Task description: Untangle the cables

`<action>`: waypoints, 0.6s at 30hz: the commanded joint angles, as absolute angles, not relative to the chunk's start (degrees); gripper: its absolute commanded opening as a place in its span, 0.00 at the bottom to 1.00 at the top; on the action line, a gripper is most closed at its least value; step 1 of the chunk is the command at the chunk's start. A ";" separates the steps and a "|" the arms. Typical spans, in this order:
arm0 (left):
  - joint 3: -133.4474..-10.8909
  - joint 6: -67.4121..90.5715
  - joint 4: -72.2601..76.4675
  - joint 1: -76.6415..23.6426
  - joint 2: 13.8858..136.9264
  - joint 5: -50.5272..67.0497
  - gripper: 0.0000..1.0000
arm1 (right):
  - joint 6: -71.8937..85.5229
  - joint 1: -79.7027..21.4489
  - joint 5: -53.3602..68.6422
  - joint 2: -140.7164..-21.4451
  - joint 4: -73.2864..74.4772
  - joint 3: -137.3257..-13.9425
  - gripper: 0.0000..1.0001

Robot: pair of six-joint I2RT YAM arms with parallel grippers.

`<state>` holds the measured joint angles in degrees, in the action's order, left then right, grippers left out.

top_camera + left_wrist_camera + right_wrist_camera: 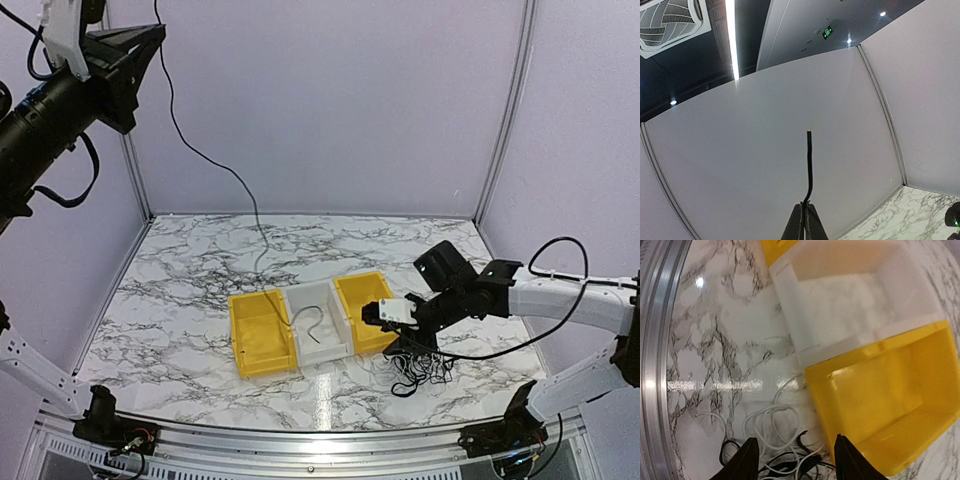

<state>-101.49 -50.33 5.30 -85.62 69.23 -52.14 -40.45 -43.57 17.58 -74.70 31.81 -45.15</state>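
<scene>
Right gripper point(796, 438): you are holding it low, jaws standing apart with nothing between them; its fingers point(747, 460) are hovering over the tangle of cables point(771, 426), black strands plus one pale one; the tangle is lying on the table point(180, 300) toward its near right corner, just beside the near corner of the right yellow bin point(880, 405).
White bin point(322, 348), sitting between that bin and the left yellow bin point(262, 335): a dark curl is hanging in front of it.
Left gripper point(804, 205): you are carrying it high above the far left corner, clamped on one black cable point(810, 165); a short end is poking past the tips; the rest is hanging down toward the white bin.
Progress, as a judgement: one cable is looking freed from the knot; the knot itself is waiting to be worked apart, so most of the job is lying ahead.
</scene>
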 commanded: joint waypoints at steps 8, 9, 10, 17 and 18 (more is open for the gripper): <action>-92.54 -41.60 7.82 -85.29 67.61 -51.59 0.00 | -35.34 -43.29 26.61 -72.13 31.65 -54.04 0.52; -92.36 -41.32 7.64 -85.14 67.80 -51.59 0.00 | -35.21 -43.25 26.52 -72.22 30.77 -53.38 0.52; -92.25 -41.17 7.49 -84.85 67.99 -51.55 0.00 | -35.15 -43.24 26.35 -72.32 30.04 -52.80 0.52; -93.42 -36.85 4.78 -81.34 68.82 -49.38 0.00 | -35.60 -43.25 25.53 -72.59 24.98 -48.64 0.52; -93.31 -36.29 4.53 -80.81 68.95 -49.01 0.00 | -35.73 -43.26 25.34 -72.78 23.98 -48.01 0.52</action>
